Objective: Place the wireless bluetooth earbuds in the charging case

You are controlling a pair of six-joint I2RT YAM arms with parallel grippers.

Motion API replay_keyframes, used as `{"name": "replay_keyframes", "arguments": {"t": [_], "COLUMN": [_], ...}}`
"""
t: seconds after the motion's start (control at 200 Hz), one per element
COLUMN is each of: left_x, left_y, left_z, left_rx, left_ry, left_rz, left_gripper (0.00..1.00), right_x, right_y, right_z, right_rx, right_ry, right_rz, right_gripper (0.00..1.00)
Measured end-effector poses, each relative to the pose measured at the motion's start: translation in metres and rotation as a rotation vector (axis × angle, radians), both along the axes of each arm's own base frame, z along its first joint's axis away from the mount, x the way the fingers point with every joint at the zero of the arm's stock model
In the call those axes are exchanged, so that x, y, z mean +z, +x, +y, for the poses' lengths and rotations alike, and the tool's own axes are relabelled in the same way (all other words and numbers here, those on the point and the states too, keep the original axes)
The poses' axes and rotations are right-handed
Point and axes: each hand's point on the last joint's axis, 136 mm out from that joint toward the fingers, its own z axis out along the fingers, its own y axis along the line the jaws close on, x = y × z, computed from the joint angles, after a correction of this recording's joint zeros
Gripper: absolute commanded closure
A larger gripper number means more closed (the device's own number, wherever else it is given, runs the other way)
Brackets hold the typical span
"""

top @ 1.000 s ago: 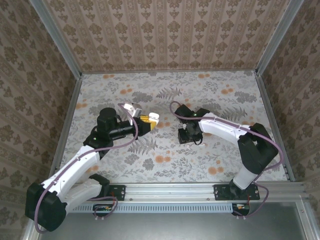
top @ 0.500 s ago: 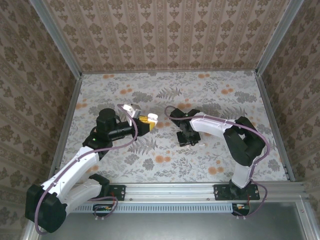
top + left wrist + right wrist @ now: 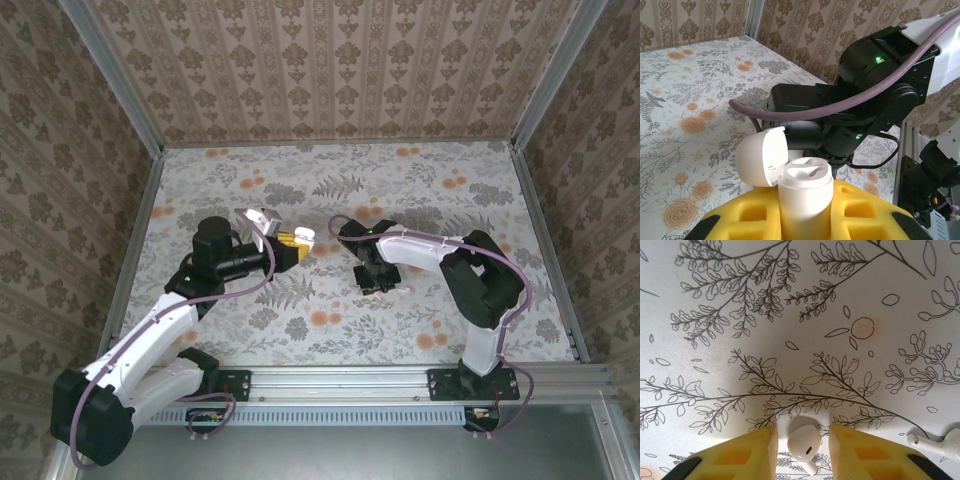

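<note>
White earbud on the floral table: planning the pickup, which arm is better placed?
Right. The right gripper straddles the small white earbud; the left gripper is shut on the open white charging case.

Right end effector (image 3: pixel 802 445) low, seemingly slightly ajar

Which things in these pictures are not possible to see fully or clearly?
- Right wrist view: the earbud at the lower right is cut off by the right edge.
- Left wrist view: the lower body of the charging case is hidden between the yellow pads.
- Top view: what lies at the right gripper is too small to tell.
</note>
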Motion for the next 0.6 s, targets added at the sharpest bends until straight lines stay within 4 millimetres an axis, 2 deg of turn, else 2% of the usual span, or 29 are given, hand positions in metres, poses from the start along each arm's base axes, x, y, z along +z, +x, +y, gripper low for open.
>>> {"name": "replay_keyframes", "arguments": {"t": [0.37, 0.6], "left_x": [-0.0005, -0.0005], "left_y": [-0.0002, -0.0002], "left_z": [0.0, 0.0], "left_rx": [0.0, 0.0], "left_ry": [0.001, 0.001], "left_rz": [0.002, 0.002], "left_gripper": [1.0, 1.0], "right_x": [-0.003, -0.0017], "right_y": [0.0006, 0.0016], "right_z": [0.0023, 0.0029], "right_rx": [0.002, 0.002], "right_ry": [0.005, 0.007], "right_rz": [0.001, -0.002], "right_gripper": [0.79, 0.83]}}
